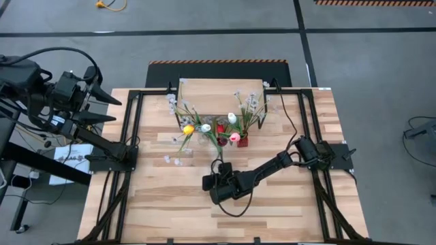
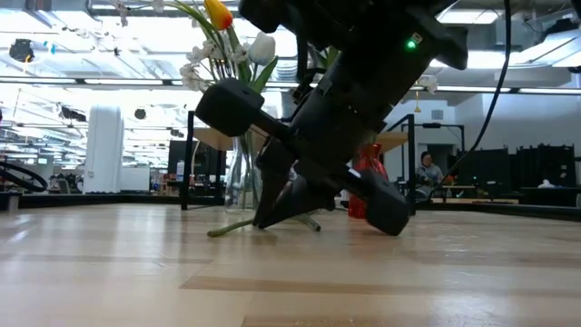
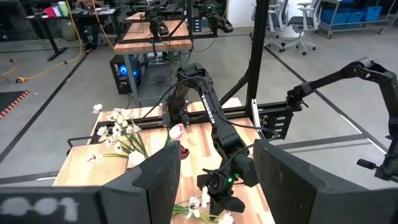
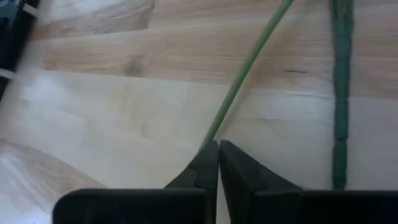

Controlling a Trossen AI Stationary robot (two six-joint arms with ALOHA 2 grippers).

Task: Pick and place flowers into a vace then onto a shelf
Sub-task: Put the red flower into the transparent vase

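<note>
Tulips in yellow (image 1: 189, 129), white (image 1: 206, 128), red and pink (image 1: 235, 137), with sprays of small white blossoms (image 1: 248, 105), are gathered just in front of the shelf (image 1: 221, 92). The shelf is a light-wood board at the table's far middle. In the low view a clear glass vase (image 2: 241, 177) holds yellow and white tulips upright. My right gripper (image 1: 218, 165) is low at the table's middle, shut beside a green flower stem (image 4: 245, 68) that lies on the tabletop. My left gripper (image 3: 217, 186) is open and empty, raised beyond the table's left edge. My right gripper has nothing between its two fingertips (image 4: 202, 165). The fingers come slanting down from the table's near side, roughly in line with the stem. The stem lies on the tabletop and runs away toward the flower cluster.
A second, darker green stem (image 4: 339, 93) lies on the table beside the first one. A loose blossom spray (image 1: 176, 158) lies left of the right gripper. Black frame rails (image 1: 133, 136) run along both sides of the table. A person (image 2: 425, 173) sits in the room behind.
</note>
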